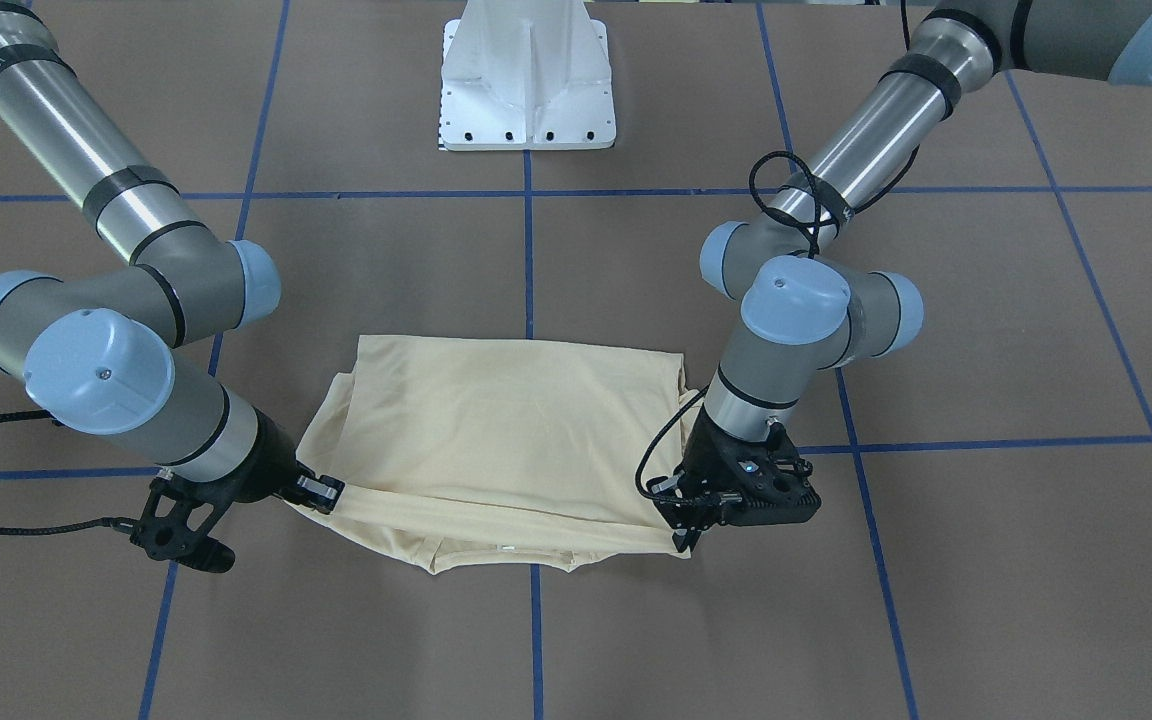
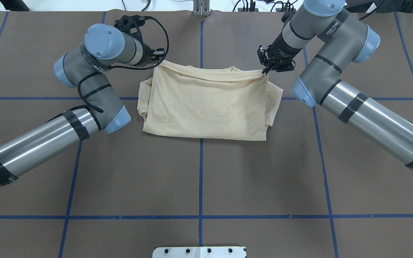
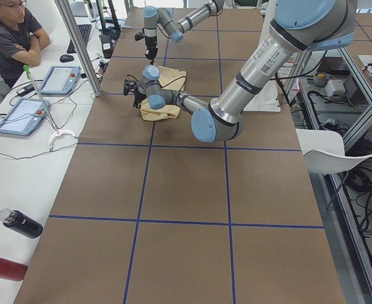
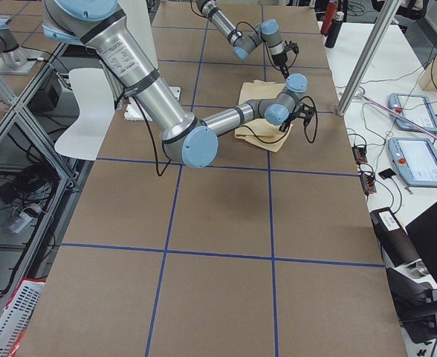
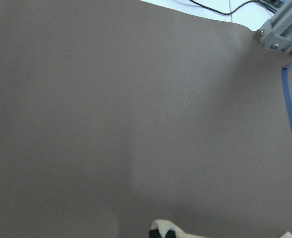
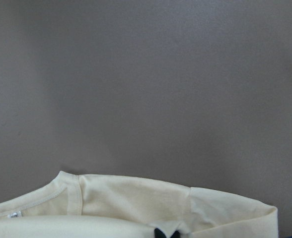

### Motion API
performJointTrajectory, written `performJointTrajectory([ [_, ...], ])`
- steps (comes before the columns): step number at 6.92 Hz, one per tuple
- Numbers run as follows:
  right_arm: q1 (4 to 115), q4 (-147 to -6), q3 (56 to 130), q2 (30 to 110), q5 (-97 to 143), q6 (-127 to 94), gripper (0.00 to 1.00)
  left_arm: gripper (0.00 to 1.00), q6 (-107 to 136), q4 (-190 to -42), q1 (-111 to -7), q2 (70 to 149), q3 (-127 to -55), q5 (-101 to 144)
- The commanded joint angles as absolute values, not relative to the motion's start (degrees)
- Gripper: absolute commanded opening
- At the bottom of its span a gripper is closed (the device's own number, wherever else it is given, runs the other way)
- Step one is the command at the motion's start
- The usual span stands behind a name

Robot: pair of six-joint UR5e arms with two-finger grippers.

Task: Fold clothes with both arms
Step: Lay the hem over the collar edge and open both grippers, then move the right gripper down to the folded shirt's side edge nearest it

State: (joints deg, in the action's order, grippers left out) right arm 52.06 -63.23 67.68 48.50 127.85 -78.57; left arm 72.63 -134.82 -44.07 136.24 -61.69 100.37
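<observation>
white lettering (image 2: 332, 27) on the right arm (image 2: 357, 105) is too blurred to read; nothing else is legible.

- One shirt (image 1: 496, 420).
- Two arms: left arm (image 1: 836, 150) at 2 o'clock from the shirt in the front-facing view, right arm (image 1: 56, 130) at 10 o'clock.
- Two grippers: left gripper (image 1: 685, 540), right gripper (image 1: 326, 496).
- One white base (image 1: 528, 80) at 12 o'clock.
- One person (image 3: 9, 38).
- Two tablets: far tablet (image 3: 61, 79), near tablet (image 3: 23, 116).
- Two bottles: black bottle (image 3: 21, 223), red bottle (image 3: 2, 266).
- One chair (image 3: 325, 149).
</observation>
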Motion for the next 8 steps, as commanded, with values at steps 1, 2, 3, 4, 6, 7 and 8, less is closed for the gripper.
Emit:
performJointTrajectory([
  [1,51.94,-61.54,67.59,48.43,127.36,-78.57,0.0,0.0,72.6,-134.91,-43.77,136.58,-61.96,100.37],
  [2,51.86,-61.52,66.98,48.43,127.18,-78.49,0.5,0.34,72.42,-134.83,-43.68,136.32,-61.96,100.37],
  [3,51.33,-61.52,66.8,48.43,124.48,-78.49,0.99,0.81,72.51,-134.82,-43.77,136.23,-61.88,100.37],
  [4,51.24,-61.52,66.45,48.34,123.41,-78.49,1.0,0.95,72.42,-134.82,-43.77,136.14,-61.88,100.37],
  [6,51.24,-59.25,66.71,48.25,123.57,-78.57,1.0,0.95,72.33,-134.82,-43.94,136.14,-62.75,100.37],
  [7,51.33,-58.72,67.32,48.77,123.92,-78.75,1.0,0.95,72.51,-133.87,-44.12,135.97,-64.93,100.81],
  [8,51.33,-58.71,69.41,49.48,123.93,-79.19,1.0,0.95,72.6,-132.47,-44.21,135.53,-67.3,100.98],
])
